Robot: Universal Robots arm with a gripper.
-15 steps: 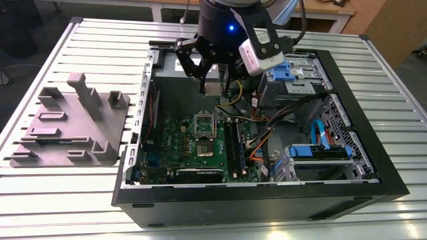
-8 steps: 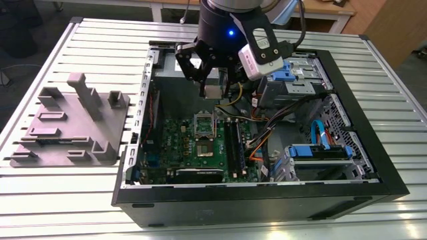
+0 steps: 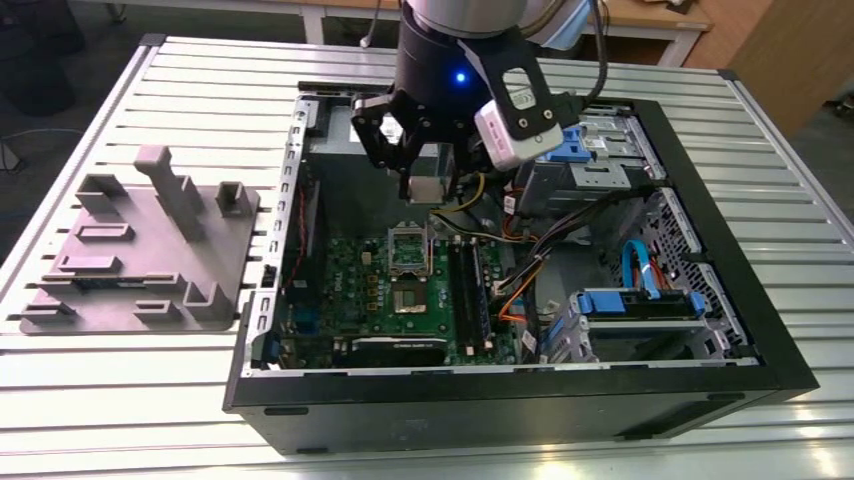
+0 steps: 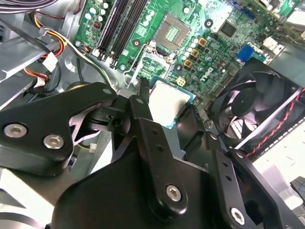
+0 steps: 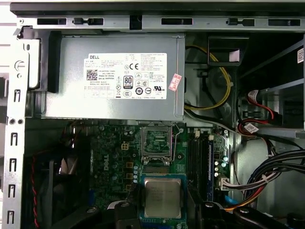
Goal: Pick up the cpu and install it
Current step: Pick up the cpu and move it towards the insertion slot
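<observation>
- Arm (image 3: 454, 40) stands roughly vertical over the far half of the open case (image 3: 534, 400), wrist pointing down. Its upper part is cut off at the picture edge.
- Gripper (image 3: 423, 180) hangs above the far part of the motherboard (image 3: 400, 300); black metal linkages with bolt heads.
- Jaws are clamped on the cpu (image 3: 424, 188), a black finger on each of two opposite edges.
- In the second wrist view the cpu (image 4: 167, 101) is a flat square with a pale silver top and a thin green rim. It is held level above the board, apart from the socket (image 4: 172, 32), not seated.
- Exterior view's left: tray (image 3: 134, 250) of matte grey plastic with upright posts and shallow recesses. It lies on the table (image 3: 200, 80) of ribbed metal slats, just beside the case.
- Centre: green board with dark slots; the socket is a metal-framed square showing its contact field.
- First wrist view: power supply (image 5: 114, 76), a grey sheet-metal box with a white label, far of the board.
- Fan (image 4: 257, 109): black, round, with a red-black twisted lead.
- Exterior view's right: cables (image 3: 521, 270) in orange, yellow and black, then drive bays (image 3: 641, 300) with blue plastic clips.
- Cpu underside is hidden.
- Fingertips are cut off in the first wrist view.
- Cannot tell the socket lever position.
</observation>
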